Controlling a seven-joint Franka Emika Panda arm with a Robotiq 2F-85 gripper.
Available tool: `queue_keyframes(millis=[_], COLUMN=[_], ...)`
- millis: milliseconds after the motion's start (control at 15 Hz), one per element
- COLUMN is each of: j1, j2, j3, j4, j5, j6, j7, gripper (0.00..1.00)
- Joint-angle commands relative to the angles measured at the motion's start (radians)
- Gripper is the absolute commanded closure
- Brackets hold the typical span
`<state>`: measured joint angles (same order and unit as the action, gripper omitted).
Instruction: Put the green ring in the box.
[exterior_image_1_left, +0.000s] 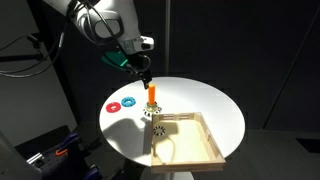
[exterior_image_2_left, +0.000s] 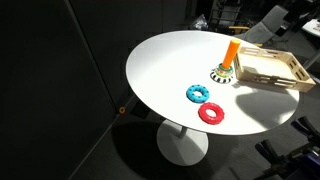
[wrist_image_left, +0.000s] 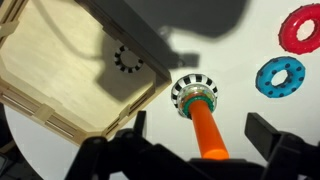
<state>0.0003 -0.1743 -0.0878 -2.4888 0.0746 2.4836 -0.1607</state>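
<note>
The green ring (wrist_image_left: 197, 99) sits low on an upright orange peg (wrist_image_left: 205, 130), just above the peg's black-and-white striped base (wrist_image_left: 193, 86). The peg stands on the round white table next to a corner of the box (wrist_image_left: 50, 104), a shallow light wooden tray that shows in both exterior views (exterior_image_1_left: 190, 141) (exterior_image_2_left: 266, 74). My gripper (wrist_image_left: 200, 125) is open and empty, above the table, off to one side of the peg. In an exterior view the gripper (exterior_image_1_left: 146, 74) hangs to one side of the peg.
A red ring (wrist_image_left: 302, 27) and a blue ring (wrist_image_left: 280, 75) lie flat on the table beyond the peg, away from the box; both show in the exterior views (exterior_image_1_left: 113, 106) (exterior_image_1_left: 128, 101) (exterior_image_2_left: 211, 113) (exterior_image_2_left: 198, 94). The table edge curves close behind the box.
</note>
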Motion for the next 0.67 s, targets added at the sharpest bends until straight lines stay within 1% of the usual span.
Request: queue_keyframes(millis=[0,133,200,533,600], j1=[0.009,0.007,-0.003,-0.003,-0.001], j2=[0.079,0.108,0.084,0.097,0.109], j3=[0.003,0.01,0.016,0.02,0.019], j4=[0.014,0.018,0.001,0.001,-0.001], j5=[0.081,0.106,0.071,0.074,0.087], j6=[0.082,0.106,0.089,0.094,0.11], j7=[-0.039,-0.045,-0.016,-0.016,-0.025], gripper=[0.0,0.0,0.0,0.0,0.0])
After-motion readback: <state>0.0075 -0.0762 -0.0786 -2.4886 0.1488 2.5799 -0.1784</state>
